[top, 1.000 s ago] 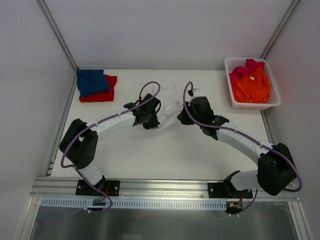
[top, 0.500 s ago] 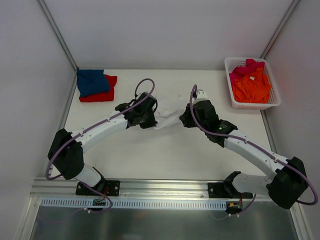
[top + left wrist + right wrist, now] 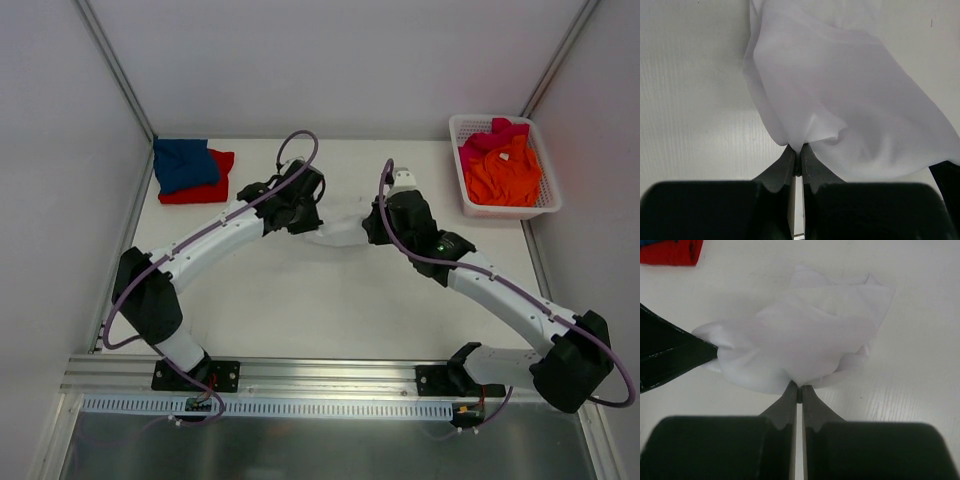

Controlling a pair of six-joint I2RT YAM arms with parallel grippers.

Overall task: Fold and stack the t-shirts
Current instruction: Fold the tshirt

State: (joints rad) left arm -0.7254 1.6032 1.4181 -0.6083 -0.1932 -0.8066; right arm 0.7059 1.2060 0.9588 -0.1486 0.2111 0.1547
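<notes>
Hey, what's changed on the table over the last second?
The left pincer and right pincer carried the white shirt a little farther from the bases, and it is now drawn out narrower between them, less bunched. Both stayed shut on it. The blue shirt, red shirt, basket, orange shirt and pink shirt did not move.

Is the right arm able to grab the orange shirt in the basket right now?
Probably not yet: its right claw is shut on the white t-shirt. Otherwise the way looks free; the orange shirt lies uncovered in the open basket on that arm's side.
</notes>
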